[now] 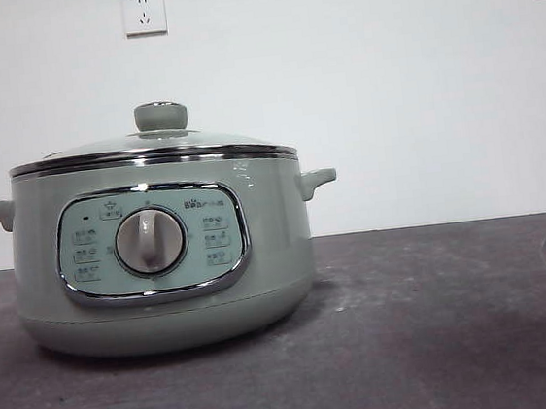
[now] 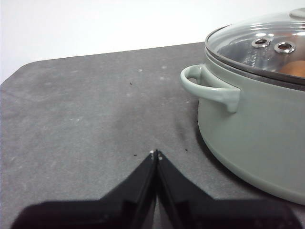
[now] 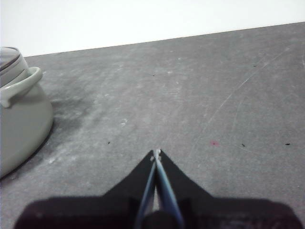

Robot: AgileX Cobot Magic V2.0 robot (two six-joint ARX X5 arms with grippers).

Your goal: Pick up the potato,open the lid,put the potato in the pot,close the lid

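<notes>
Left wrist view: potato (image 2: pixel 293 69) sits under lid (image 2: pixel 267 43), in pot (image 2: pixel 252 119). Left tool (image 2: pixel 156 153) nearer, right tool (image 3: pixel 156 152) well apart; both pressed together, empty.

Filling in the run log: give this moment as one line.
lid: on pot | potato: inside, seen through glass | left gripper: shut, beside pot | right gripper: shut, over bare table

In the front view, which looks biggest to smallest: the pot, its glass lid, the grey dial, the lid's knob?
1. pot
2. lid
3. grey dial
4. knob, only a little smaller than the dial.
</notes>
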